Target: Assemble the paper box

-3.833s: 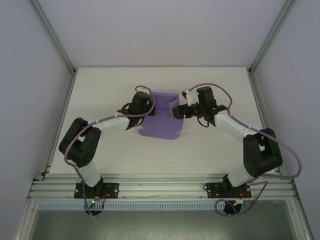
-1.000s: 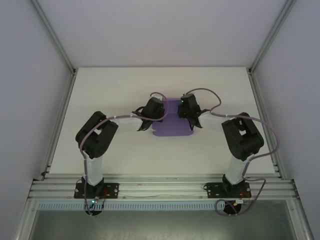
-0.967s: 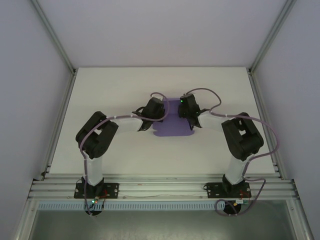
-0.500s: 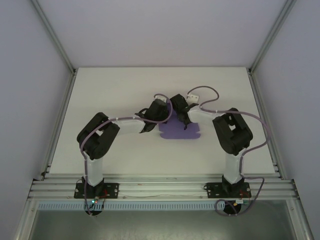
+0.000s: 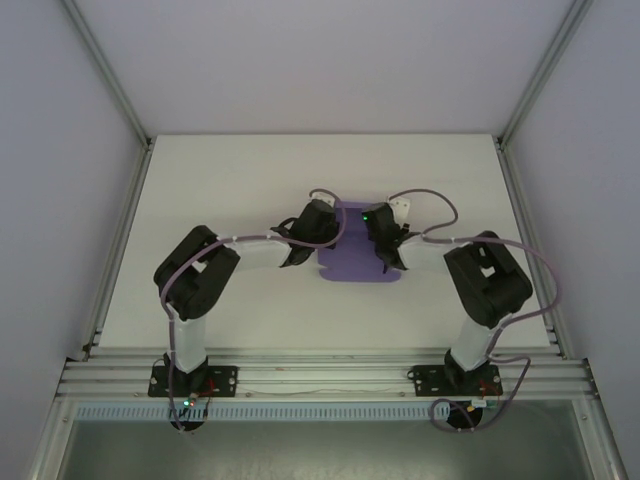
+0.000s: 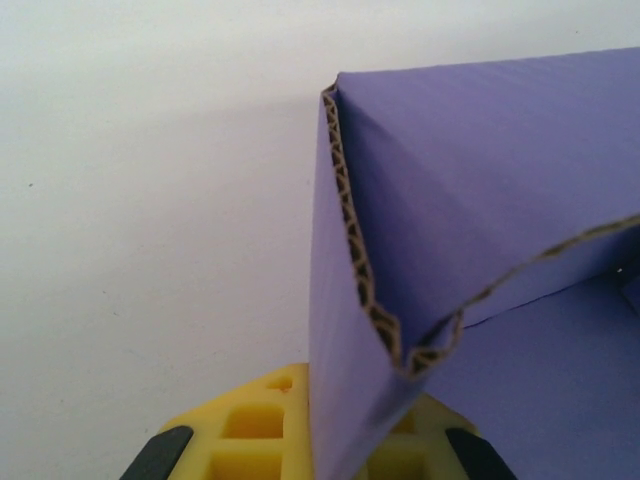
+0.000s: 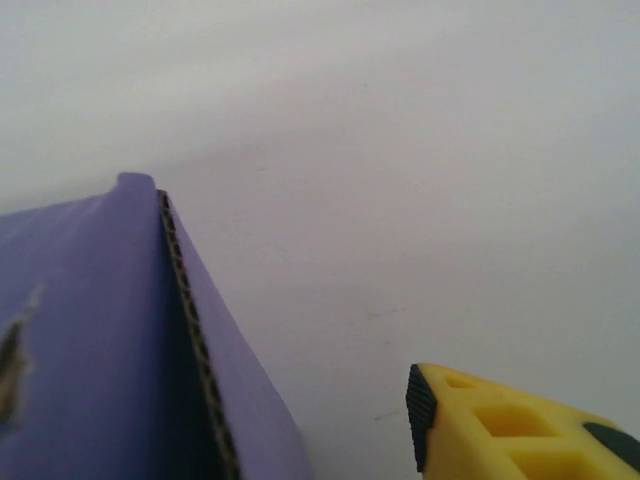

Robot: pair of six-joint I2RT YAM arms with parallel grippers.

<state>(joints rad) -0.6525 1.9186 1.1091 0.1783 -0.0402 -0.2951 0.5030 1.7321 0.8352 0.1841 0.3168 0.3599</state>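
The purple paper box (image 5: 356,262) lies mid-table, partly folded, with its walls raised between the two wrists. My left gripper (image 5: 322,224) is at the box's left side. In the left wrist view the yellow fingers (image 6: 245,435) are shut on an upright corrugated wall (image 6: 345,400), which meets a second wall at a corner. My right gripper (image 5: 381,232) is at the box's right side. In the right wrist view one yellow finger (image 7: 500,432) with a black pad stands well clear of the purple wall (image 7: 120,350); the other finger is hidden behind that wall.
The white table (image 5: 230,180) stretches all round the box. Aluminium frame rails (image 5: 120,240) run along both sides and the near edge. Both arms' elbows (image 5: 195,265) fold in close beside the box, and cables loop above the wrists.
The right wrist has swung from above the box's middle to its right side, and its elbow has moved in toward the box. The box has shifted slightly. The left arm has moved down and to the right.
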